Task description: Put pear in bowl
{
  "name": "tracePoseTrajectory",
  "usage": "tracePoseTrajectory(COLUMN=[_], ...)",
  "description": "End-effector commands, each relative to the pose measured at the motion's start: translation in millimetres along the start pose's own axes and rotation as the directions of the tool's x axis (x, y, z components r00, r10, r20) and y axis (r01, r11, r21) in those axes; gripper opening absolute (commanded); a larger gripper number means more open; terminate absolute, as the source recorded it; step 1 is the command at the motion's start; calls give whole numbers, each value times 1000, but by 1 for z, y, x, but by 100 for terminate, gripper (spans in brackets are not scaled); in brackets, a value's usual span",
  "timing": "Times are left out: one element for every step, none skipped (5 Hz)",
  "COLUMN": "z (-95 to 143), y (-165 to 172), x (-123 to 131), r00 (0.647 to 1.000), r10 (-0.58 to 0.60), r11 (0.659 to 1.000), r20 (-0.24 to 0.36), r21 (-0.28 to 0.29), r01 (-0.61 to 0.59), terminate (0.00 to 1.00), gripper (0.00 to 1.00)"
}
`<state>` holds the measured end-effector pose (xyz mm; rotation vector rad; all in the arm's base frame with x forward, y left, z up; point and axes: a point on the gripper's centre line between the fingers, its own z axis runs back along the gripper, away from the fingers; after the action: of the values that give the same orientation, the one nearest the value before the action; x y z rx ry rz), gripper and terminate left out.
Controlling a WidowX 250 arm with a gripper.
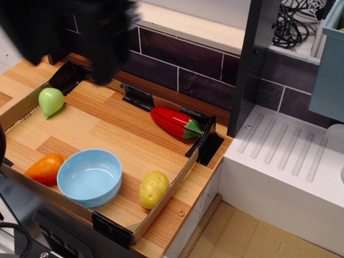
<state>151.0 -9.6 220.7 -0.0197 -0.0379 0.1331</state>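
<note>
The light-green pear [50,101] lies at the far left of the cardboard tray, near its left wall. The light-blue bowl [89,177] stands empty at the tray's front. My gripper [105,64] is a dark, motion-blurred mass at the top left, above the tray's back wall and up and to the right of the pear, well apart from it. Its fingers are too blurred to show whether they are open or shut. Nothing shows in them.
An orange carrot toy [45,167] lies just left of the bowl, and a yellow bumpy potato toy [153,188] just right of it. A red pepper toy [174,122] lies at the tray's back right. A dark post [255,64] and a white drainer [290,166] stand to the right.
</note>
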Motion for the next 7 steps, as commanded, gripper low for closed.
tracePoseTrajectory(z=[-13, -27, -43, -58, -72, -88, -106], y=[18, 35, 66, 87, 102, 118, 136], x=[63, 84, 99, 104, 111, 121, 126], r00=[986, 971, 910, 908, 934, 950, 954], r10=[164, 239, 413, 416, 350, 297, 285], r11=[986, 971, 911, 908, 934, 954, 959], r20=[10, -18, 29, 53, 68, 100, 91], r21=[-12, 8, -41, -72, -104, -66, -23], r01=[-164, -239, -411, -412, -343, -292, -284], terminate=[0, 0, 0, 0, 0, 0, 0], gripper=[100, 100, 100, 100, 100, 100, 100])
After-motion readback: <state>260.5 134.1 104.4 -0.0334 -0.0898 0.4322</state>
